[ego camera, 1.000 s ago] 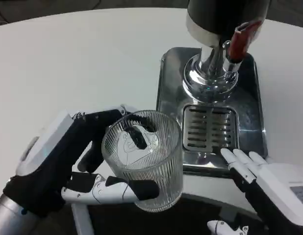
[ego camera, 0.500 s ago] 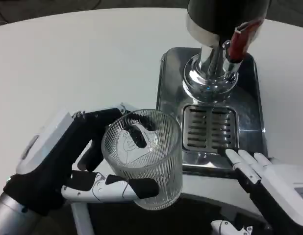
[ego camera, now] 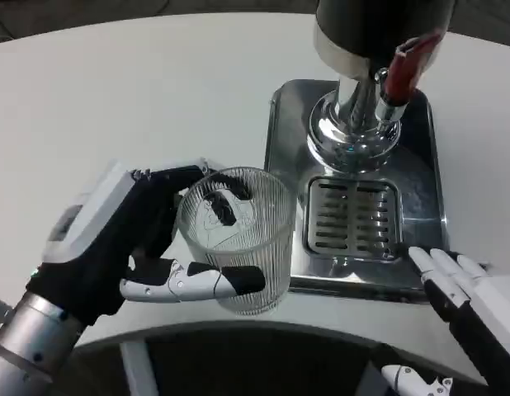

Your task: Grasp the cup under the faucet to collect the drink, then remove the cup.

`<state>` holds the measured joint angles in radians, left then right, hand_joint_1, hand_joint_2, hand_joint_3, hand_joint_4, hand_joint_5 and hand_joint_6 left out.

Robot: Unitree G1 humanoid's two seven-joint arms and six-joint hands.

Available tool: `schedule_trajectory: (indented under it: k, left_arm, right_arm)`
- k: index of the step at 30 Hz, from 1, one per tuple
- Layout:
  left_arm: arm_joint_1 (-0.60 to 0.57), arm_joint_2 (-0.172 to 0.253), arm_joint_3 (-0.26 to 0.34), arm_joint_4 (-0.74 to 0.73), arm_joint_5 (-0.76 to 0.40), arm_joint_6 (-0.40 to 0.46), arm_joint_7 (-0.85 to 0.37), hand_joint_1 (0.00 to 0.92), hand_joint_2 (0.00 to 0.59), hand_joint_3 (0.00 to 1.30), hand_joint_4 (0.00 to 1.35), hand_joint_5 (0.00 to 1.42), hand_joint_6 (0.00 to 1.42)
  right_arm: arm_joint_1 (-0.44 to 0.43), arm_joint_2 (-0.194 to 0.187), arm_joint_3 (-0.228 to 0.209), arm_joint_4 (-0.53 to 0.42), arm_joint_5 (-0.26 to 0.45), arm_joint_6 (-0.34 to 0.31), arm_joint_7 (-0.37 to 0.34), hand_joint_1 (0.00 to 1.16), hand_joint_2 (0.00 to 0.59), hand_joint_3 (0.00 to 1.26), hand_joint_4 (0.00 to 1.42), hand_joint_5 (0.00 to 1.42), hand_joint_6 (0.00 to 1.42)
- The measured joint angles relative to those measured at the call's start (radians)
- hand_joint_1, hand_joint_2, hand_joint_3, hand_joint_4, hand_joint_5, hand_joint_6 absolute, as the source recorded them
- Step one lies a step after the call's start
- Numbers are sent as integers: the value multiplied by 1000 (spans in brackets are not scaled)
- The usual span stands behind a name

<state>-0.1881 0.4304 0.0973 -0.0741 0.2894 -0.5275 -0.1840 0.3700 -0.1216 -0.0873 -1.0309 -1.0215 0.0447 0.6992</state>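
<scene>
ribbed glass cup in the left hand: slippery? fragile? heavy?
The clear ribbed glass cup looks rigid and probably breakable. Its ribs likely help the left hand grip the smooth glass. It appears empty, so it is probably light for now.

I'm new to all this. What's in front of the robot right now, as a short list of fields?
Cup: clear ribbed glass cup, looks empty, left of the drip tray
Left hand: left hand grips the cup
Right hand: right hand open, by the tray's near right corner
Dispenser: faucet above slotted drip tray
Surface: white table
</scene>
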Motion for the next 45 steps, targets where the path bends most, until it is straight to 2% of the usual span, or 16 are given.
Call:
schedule_trajectory:
  k: [4,12,27,33,45]
  left_arm:
    - [-56,-1,-12,63,40,-15,32,522,16,1065,1209,1376,1424]
    - [-178,-8,-65,206,120,-31,109,522,16,1062,1209,1376,1424]
    - [-378,-14,-164,445,215,-34,213,522,16,1056,1209,1376,1424]
    - [-444,-18,-201,527,236,-35,241,522,14,1056,1209,1376,1424]
    - [-535,-43,-272,636,272,-35,290,522,15,1052,1209,1376,1424]
  right_arm:
    - [5,6,-29,0,23,-17,0,224,361,29,0,0,0]
    - [25,43,-69,-1,50,-74,0,225,361,29,0,0,0]
    - [41,153,-68,-1,62,-161,-7,225,361,26,0,0,0]
    - [39,186,-89,-1,71,-207,-7,225,361,26,0,0,0]
    - [75,207,-166,-1,149,-291,-7,225,361,26,0,0,0]
